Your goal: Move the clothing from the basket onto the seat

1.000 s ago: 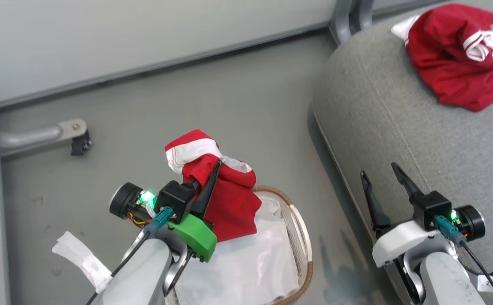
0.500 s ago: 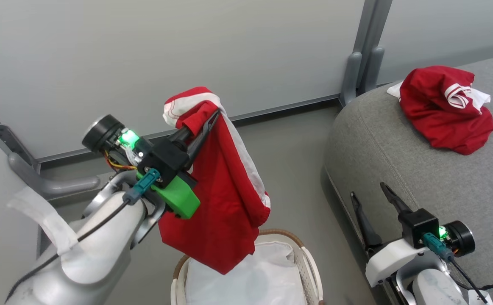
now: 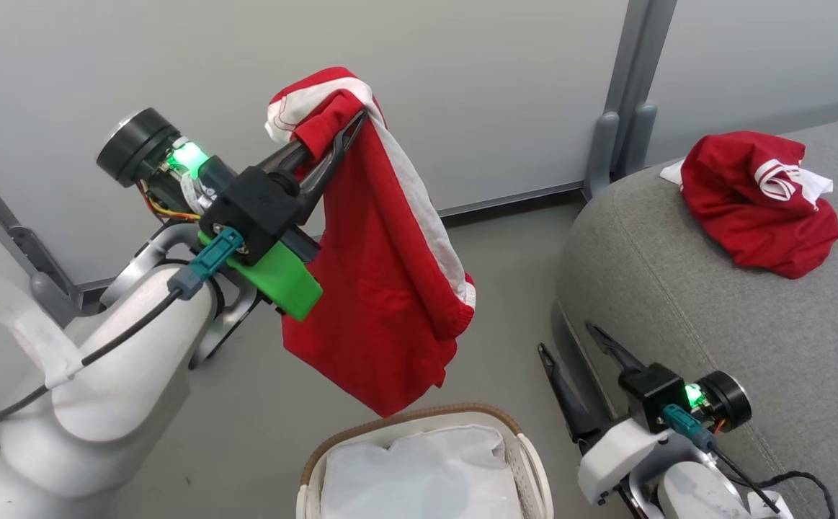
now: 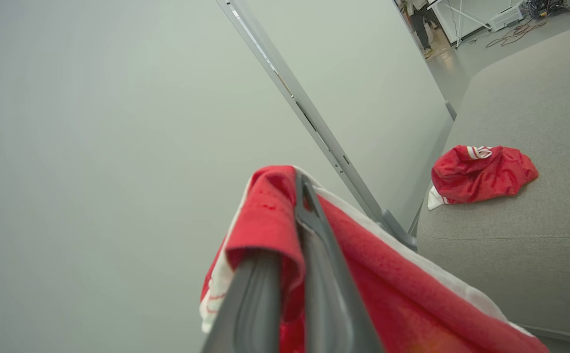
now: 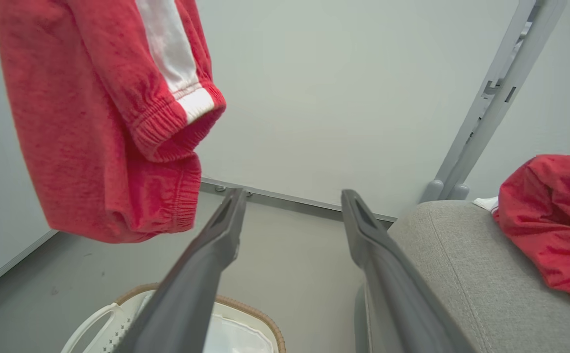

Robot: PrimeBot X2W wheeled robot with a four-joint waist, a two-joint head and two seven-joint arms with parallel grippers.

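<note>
Aloft, red garment (image 3: 375, 288) beneath left claw (image 3: 357, 119), tips clamped on its top; right claw (image 3: 566, 339) apart.

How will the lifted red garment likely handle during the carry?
Probably floppy: the red garment hangs in folds from the shut left gripper. Likely light, held by one pinched edge. It may swing, hanging free, clear of the basket.

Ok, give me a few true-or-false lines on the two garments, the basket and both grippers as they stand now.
1. The left gripper is shut on the hanging garment, lifted clear of the basket. True.
2. The second garment lies on the sofa. True.
3. The right gripper holds the second garment. False: it is open and empty, beside the sofa.
4. Red clothing lies in the basket. False: what shows of its inside is the white liner.
</note>
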